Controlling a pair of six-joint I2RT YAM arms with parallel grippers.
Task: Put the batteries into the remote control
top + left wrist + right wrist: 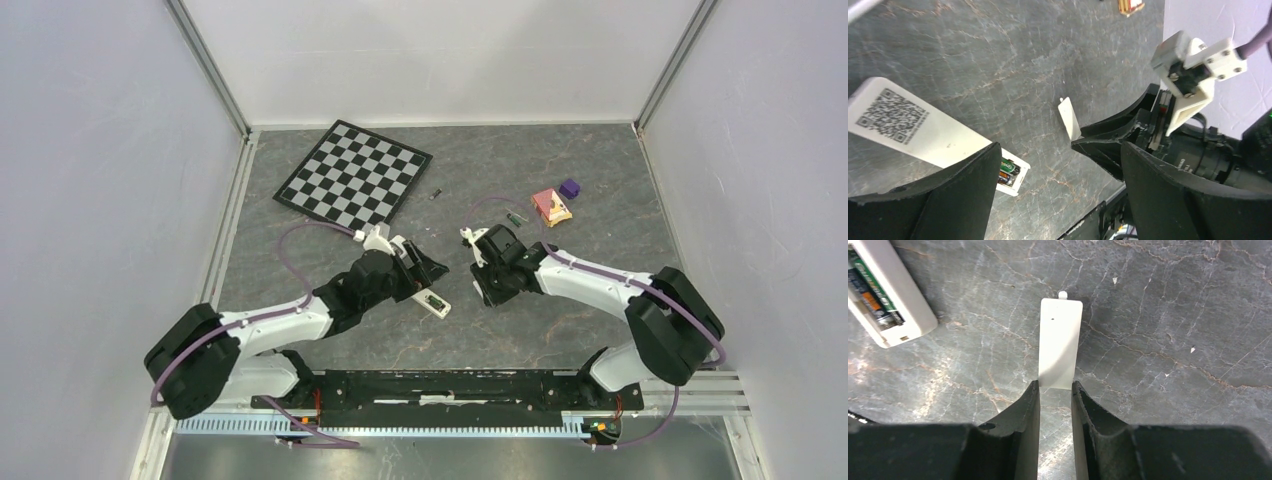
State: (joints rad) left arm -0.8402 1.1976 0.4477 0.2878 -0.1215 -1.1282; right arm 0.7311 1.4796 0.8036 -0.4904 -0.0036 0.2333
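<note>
White remote (923,125) lies on table (998,60), batteries (1007,171) seated in its open bay. We see bay just beside one finger of left gripper (1058,150), jaws wide, empty. Right gripper (1055,387), jaws narrow, pinches white cover (1060,340), apart from remote.

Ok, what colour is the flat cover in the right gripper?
Plain white cover, pinched by the right gripper; clearest in right wrist view.

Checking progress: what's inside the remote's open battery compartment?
Two batteries lie side by side in the remote, one green-wrapped, one dark with orange. The compartment's other end is out of view.
</note>
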